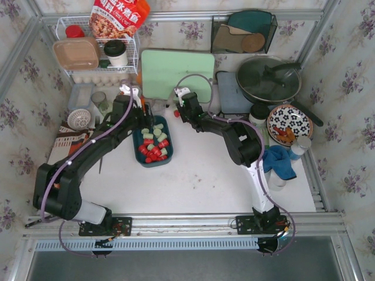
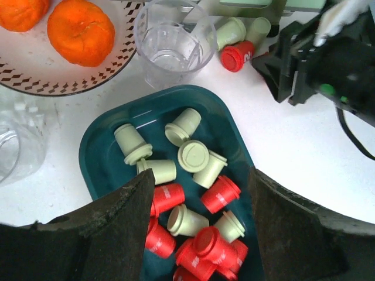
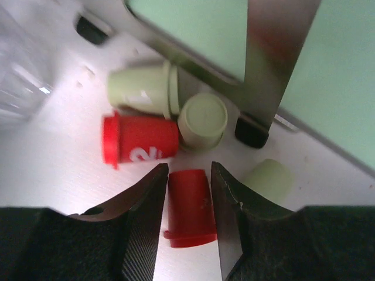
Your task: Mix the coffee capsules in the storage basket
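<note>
The dark teal storage basket [image 1: 153, 164] sits at the table's middle and holds several red and mint coffee capsules [image 1: 153, 143]. In the left wrist view, mint capsules [image 2: 193, 155] lie toward the basket's [image 2: 105, 164] far end and red ones nearer. My left gripper [image 2: 200, 175] is open and empty just above them. My right gripper [image 3: 188, 172] is closing on a red capsule [image 3: 188, 205] lying on the table by the green cutting board [image 3: 193, 29]. Loose beside it are a red capsule [image 3: 140, 139] and three mint ones [image 3: 202, 120].
A clear cup [image 2: 170, 41] and a plate with oranges [image 2: 79, 29] stand just beyond the basket. A pan [image 1: 268, 79], a patterned plate [image 1: 290, 123] and a blue cloth [image 1: 280, 161] are at the right. A wire rack [image 1: 96, 52] is at the back left.
</note>
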`<control>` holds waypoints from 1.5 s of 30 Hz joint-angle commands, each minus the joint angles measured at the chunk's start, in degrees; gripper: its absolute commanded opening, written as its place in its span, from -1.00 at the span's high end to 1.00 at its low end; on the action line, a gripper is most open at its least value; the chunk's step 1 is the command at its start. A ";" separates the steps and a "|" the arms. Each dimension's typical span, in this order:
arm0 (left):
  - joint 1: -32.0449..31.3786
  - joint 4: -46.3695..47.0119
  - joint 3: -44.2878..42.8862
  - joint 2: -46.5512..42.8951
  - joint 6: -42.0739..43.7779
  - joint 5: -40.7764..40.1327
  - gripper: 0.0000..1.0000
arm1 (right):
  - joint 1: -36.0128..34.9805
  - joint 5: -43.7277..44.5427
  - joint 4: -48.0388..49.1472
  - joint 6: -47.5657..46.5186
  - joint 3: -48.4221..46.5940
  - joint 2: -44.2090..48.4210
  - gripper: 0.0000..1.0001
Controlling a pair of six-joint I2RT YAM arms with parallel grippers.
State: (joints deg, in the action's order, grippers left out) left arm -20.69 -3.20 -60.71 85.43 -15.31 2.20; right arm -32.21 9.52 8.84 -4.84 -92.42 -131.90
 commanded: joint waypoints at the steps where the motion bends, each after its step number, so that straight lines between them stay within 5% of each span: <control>1: -0.05 -1.70 2.38 -6.12 0.94 1.29 -0.36 | 0.23 1.57 -7.68 2.90 -2.70 -2.18 0.17; 13: -0.21 -3.21 8.43 -16.29 2.49 0.24 -0.37 | 0.22 1.55 -11.14 8.10 -0.41 0.52 0.38; 25: -1.51 14.31 16.47 -18.52 11.10 13.23 -0.40 | 0.29 -6.20 -3.42 15.30 17.72 19.98 0.54; 33: -7.43 35.52 24.54 -16.77 32.71 26.19 -0.48 | 0.29 -17.57 11.10 25.92 38.48 39.60 0.54; 45: -18.92 40.38 20.67 -5.59 43.03 31.52 -0.49 | 0.24 -26.81 45.18 36.61 64.74 54.27 0.53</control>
State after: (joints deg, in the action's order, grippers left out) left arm -37.34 33.34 -39.05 77.91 23.31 31.05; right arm -31.92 -14.04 37.76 27.62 -32.27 -80.27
